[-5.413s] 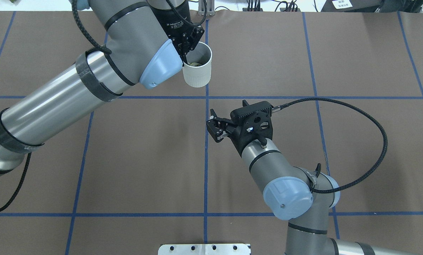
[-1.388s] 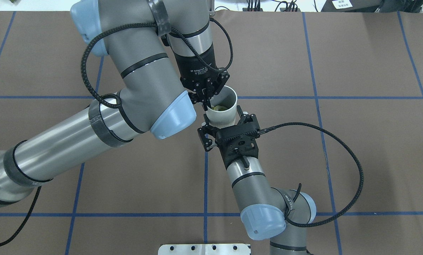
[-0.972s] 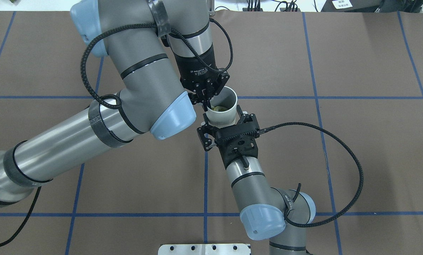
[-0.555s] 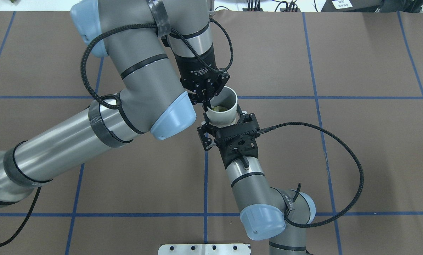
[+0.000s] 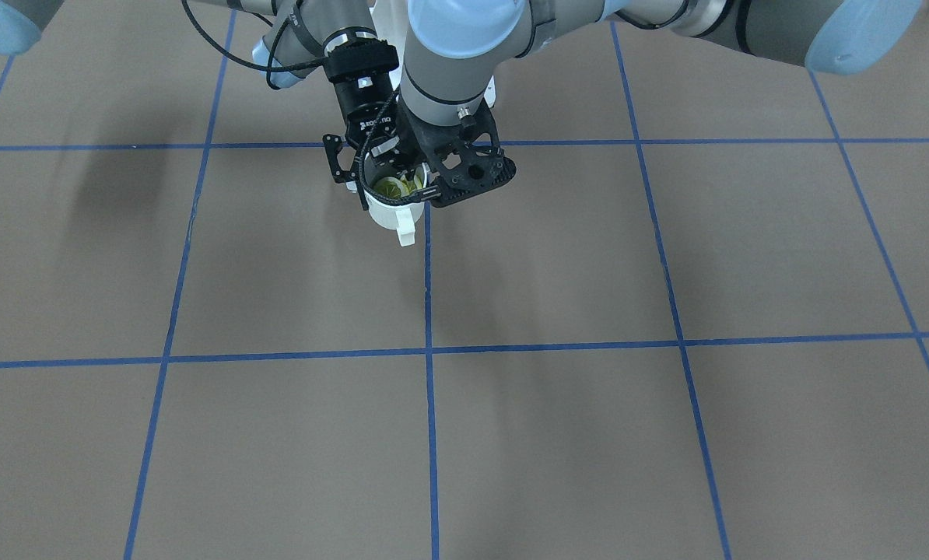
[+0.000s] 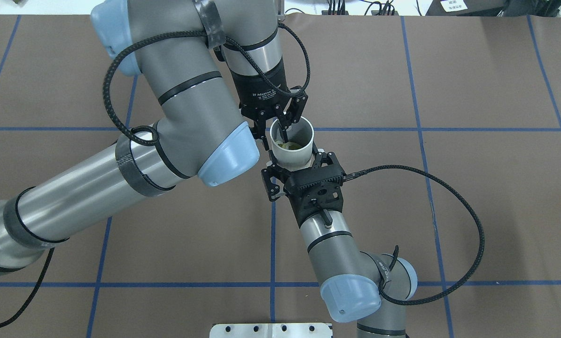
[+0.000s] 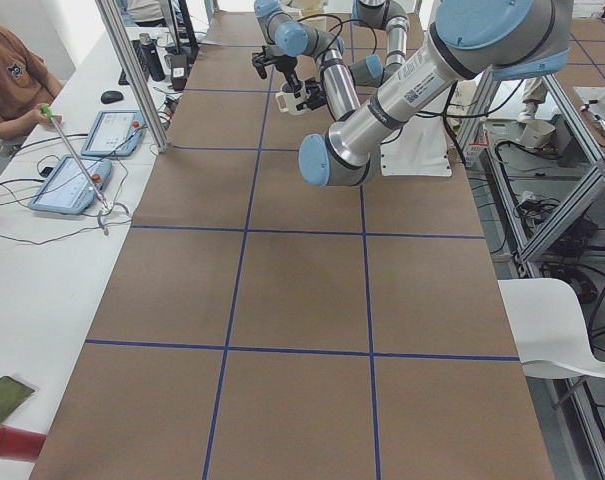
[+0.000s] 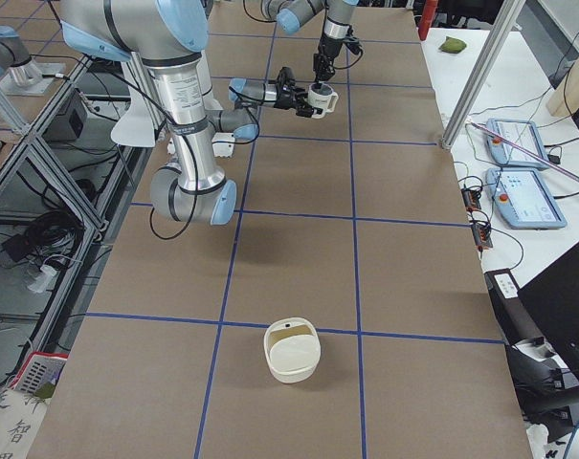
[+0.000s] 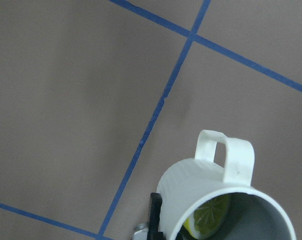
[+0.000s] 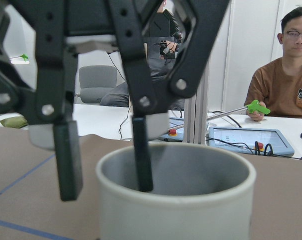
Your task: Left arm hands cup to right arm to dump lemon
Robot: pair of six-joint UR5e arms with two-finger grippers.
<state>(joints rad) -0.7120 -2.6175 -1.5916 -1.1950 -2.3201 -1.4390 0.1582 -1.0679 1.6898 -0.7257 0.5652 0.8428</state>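
Note:
The white cup (image 6: 292,157) hangs above the table centre, upright, with lemon (image 6: 293,145) slices in its bottom. My right gripper (image 6: 295,163) is shut on the cup, one finger on each side of its body. My left gripper (image 6: 275,137) is open over the rim. One of its fingers (image 10: 141,150) reaches inside the cup (image 10: 175,210); the other stands outside with a gap to the wall. In the left wrist view the cup (image 9: 200,185) shows its squarish handle and the lemon (image 9: 210,217). A black finger presses on its side.
A white basket-like container (image 8: 291,351) stands on the brown table near the end on my right. A metal plate (image 6: 271,330) lies at the near edge. A person (image 10: 285,85) holding a green-tipped stick sits at a side table with tablets (image 8: 514,143).
The left arm brought the cup from the far side to the centre, and the right gripper closed around its body. In the last half second the left fingers spread off the rim.

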